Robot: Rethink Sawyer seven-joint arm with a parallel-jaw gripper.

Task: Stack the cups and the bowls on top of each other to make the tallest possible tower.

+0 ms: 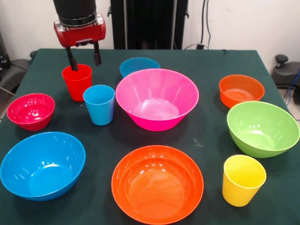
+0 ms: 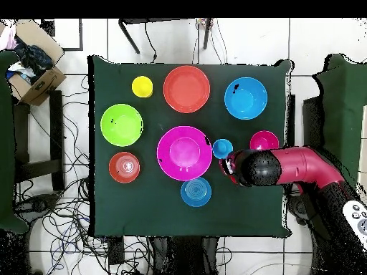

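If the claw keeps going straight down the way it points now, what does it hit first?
Most likely the red cup. The claw points down, open, one finger at the cup's rim and the other just beyond its far edge. Depth is unclear, but it should meet the rim before the table.

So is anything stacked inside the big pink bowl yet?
No. In the front view the large pink bowl is empty, and the cups and other bowls stand apart on the table.

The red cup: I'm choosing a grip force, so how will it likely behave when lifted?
The red cup looks like glossy plastic, so it is probably light, fairly stiff and a bit slippery. It is taller than wide and tapers to a narrow base, so a sideways nudge may tip it. The open hand straddles its rim, with one finger inside.
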